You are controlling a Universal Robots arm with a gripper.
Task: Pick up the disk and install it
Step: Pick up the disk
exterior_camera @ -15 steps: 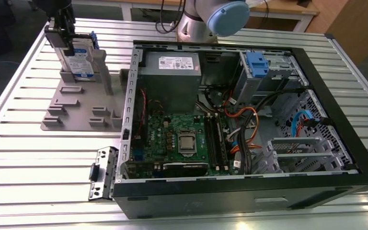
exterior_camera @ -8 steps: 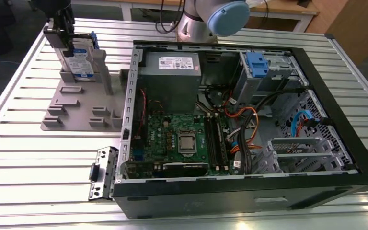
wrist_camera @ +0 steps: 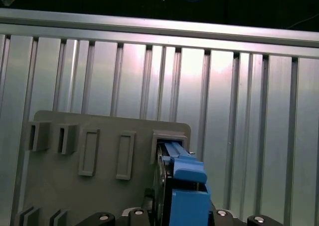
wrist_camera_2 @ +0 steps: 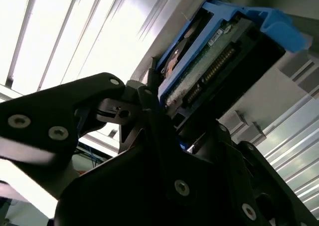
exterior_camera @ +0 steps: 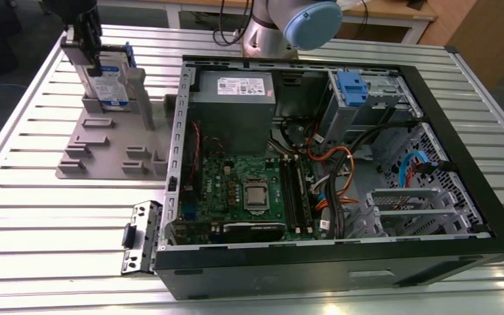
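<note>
Pincer, exterior view: gripper (exterior_camera: 92,60) stood over the top end of the disk (exterior_camera: 112,88), half open and still closing on it, near the exterior view's left edge.
Disk, exterior view: stood upright in a slot of the grey fixture (exterior_camera: 103,154) on the slatted table (exterior_camera: 24,216), outside the computer case (exterior_camera: 471,210) and not yet installed.
Disk label: a white-and-blue patch showed on the face; its print was too small to read.
Case: lay open-side up to the exterior view's right of the fixture, with the motherboard (exterior_camera: 252,190) inside and a blue latch piece (exterior_camera: 350,85) at the drive bay.
Grey metal box (exterior_camera: 234,108): carried a white sticker (exterior_camera: 233,84); the writing could not be made out.
Second wrist view: black fingers (wrist_camera_2: 149,104) sat near the disk (wrist_camera_2: 209,61), whose connector edge and blue carrier faced the camera.
First wrist view: the disk (wrist_camera: 187,186) rose from a fixture (wrist_camera: 99,186) slot, blue carrier edge foremost, with a row of further slots beside it.
</note>
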